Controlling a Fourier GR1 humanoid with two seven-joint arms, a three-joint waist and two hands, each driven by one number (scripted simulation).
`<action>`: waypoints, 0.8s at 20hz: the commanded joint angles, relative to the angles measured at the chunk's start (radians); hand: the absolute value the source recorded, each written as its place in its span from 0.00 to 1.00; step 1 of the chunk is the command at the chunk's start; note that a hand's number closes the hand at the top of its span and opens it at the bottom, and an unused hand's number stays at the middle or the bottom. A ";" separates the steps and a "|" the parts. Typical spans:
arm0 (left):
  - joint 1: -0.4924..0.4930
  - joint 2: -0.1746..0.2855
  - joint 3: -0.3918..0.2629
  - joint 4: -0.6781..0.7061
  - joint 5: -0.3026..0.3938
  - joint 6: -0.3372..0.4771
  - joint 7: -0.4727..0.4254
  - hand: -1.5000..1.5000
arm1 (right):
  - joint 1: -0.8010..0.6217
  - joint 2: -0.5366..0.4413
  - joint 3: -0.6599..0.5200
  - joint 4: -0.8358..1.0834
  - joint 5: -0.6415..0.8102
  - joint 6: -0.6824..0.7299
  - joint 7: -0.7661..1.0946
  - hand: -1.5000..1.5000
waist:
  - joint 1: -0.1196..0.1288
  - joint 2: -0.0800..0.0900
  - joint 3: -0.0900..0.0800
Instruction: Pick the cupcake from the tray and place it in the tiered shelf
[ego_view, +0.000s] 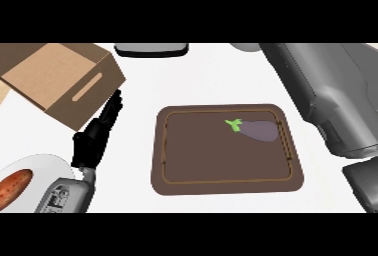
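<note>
1. Looking to the right, you get only the grey right forearm (328, 95), which slants across the desk (207, 80) and runs out under the top edge. The right robot hand does not show, so you cannot tell its state.
2. A grey, black-rimmed thing (151, 49) is cut off at the top edge, and you cannot tell what it is.
3. At the lower left, the edge cuts a white plate (44, 165). The orange-red food (13, 186) on it is too cropped to name.
4. The open cardboard box (63, 82) at the upper left runs past the left edge and shows a slot handle in its side.
5. The left robot hand (92, 142) is released, with its fingers straight, pointing up towards the box and holding nothing. Its fingertips reach the box's lower edge, but you cannot tell whether they touch.
6. The brown tray (214, 165) sits mid-desk, square with rounded corners and a thin lighter line inside its rim.
7. What lies on the tray looks like an eggplant (260, 131), not a cupcake. It has a dull purple, rounded body with a bright green stem cap at its upper-left end. It lies on its side in the tray's upper right corner, near the rim and well apart from the left robot hand.
</note>
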 joint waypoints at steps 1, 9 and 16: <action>-0.009 0.016 0.012 -0.031 0.009 -0.016 0.016 0.50 | -0.022 -0.047 -0.014 -0.016 0.070 0.089 0.217 1.00 | -0.005 -0.002 0.001; 0.007 0.003 0.016 0.027 -0.005 -0.012 -0.022 0.50 | -0.067 -0.152 -0.098 -0.036 0.118 0.169 0.157 1.00 | -0.002 0.006 0.000; -0.021 -0.018 0.012 0.004 -0.013 0.000 0.016 0.50 | -0.040 -0.202 -0.136 -0.087 0.192 0.191 0.124 1.00 | 0.002 0.005 0.001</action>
